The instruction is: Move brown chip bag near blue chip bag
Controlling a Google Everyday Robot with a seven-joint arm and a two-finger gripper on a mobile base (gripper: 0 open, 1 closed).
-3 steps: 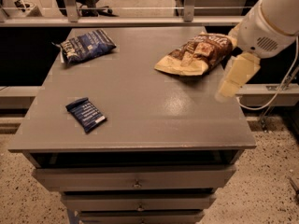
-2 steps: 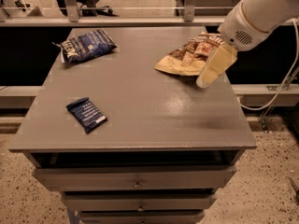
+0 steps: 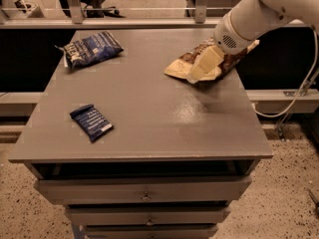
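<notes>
The brown chip bag (image 3: 220,64) lies crinkled at the back right of the grey table (image 3: 149,113), its pale tan edge toward the middle. The blue chip bag (image 3: 91,48) lies puffy at the back left corner. My gripper (image 3: 200,66) hangs from the white arm coming in from the upper right and sits over the left part of the brown bag, its cream finger (image 3: 203,63) pointing down-left onto it.
A small flat dark-blue packet (image 3: 91,122) lies at the front left of the table. Drawers (image 3: 144,195) run below the front edge. A rail and chair legs stand behind the table. A cable (image 3: 299,91) hangs at the right.
The arm has swung left and back from beyond the table's right edge; the gripper now sits over the brown bag. The bags have not moved.
</notes>
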